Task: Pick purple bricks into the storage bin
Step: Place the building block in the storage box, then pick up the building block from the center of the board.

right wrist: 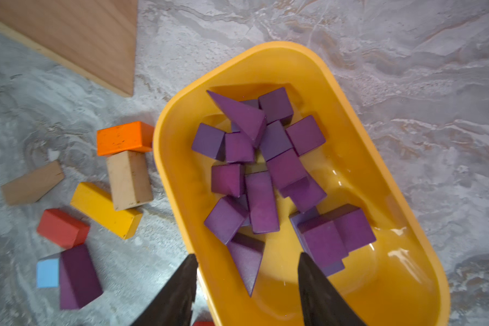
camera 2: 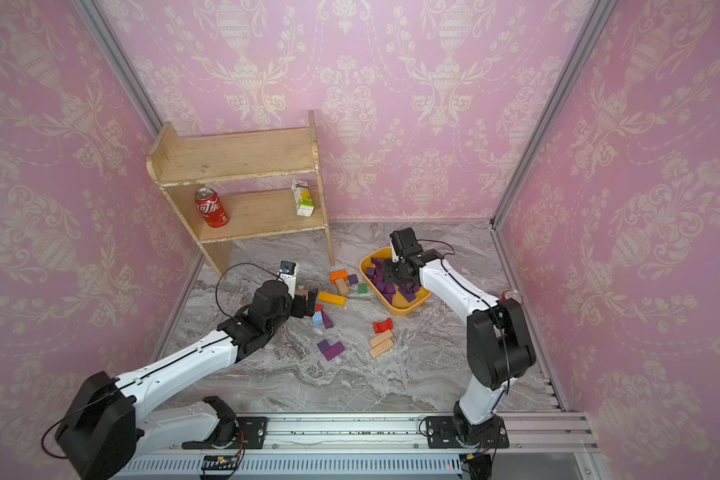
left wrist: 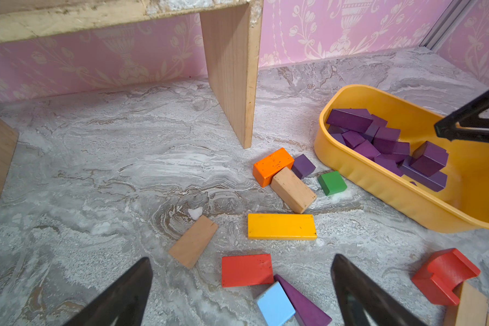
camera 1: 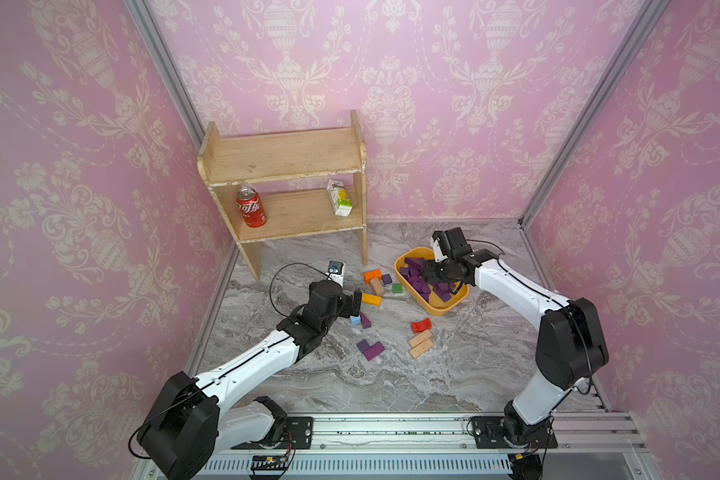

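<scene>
At the right rear of the marble table point(camera 1: 391, 386), the storage bin point(camera 1: 439, 309) sits near the shelf leg point(camera 1: 363, 245), its long rim close to one green block point(camera 1: 397, 288). Purple bricks point(right wrist: 261, 203) heap inside, over a dozen; four more lie loose outside. The right gripper point(right wrist: 247, 255) hovers over the heap, jaws apart, holding nothing. The left gripper point(left wrist: 242, 258) hangs spread wide above one red block point(left wrist: 246, 271), one blue block point(left wrist: 275, 306) and a purple wedge point(left wrist: 305, 304). Open marble stretches from the blocks to the front rail point(camera 1: 391, 428).
</scene>
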Robot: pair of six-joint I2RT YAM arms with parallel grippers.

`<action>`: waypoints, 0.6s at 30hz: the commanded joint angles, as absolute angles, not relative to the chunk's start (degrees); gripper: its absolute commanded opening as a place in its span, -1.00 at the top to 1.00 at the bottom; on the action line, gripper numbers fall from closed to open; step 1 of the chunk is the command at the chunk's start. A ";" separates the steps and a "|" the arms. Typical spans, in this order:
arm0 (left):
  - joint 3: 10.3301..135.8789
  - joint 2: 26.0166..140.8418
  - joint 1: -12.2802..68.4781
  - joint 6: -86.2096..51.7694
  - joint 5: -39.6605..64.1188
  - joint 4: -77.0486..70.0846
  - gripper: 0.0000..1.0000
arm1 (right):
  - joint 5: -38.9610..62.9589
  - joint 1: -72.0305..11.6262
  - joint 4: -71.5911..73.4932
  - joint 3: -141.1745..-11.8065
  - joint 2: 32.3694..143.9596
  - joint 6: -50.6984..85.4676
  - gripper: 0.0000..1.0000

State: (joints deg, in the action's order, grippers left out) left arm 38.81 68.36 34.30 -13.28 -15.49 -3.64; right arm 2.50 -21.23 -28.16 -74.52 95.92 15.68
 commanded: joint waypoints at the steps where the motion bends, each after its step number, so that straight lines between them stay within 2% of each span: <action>1: 41.47 68.09 33.99 -16.85 -15.45 2.44 -0.98 | 11.67 -24.23 -27.01 -72.68 92.70 16.04 -0.17; 5: 46.49 70.27 34.01 -22.08 -15.80 12.82 -0.98 | 10.67 -28.16 -27.15 -69.46 90.76 16.72 -0.20; 10: 48.83 73.00 33.99 -29.04 -10.51 20.67 -0.98 | 9.44 -32.57 -22.24 -63.95 89.16 15.55 -0.23; 14: 46.65 69.71 33.93 -30.15 -14.56 20.21 -0.98 | 14.03 -35.68 -19.40 -63.48 92.57 15.40 -0.16; 18: 44.07 65.58 33.74 -26.98 -10.92 15.47 -0.98 | 16.19 -38.89 -16.92 -63.03 95.75 15.39 -0.11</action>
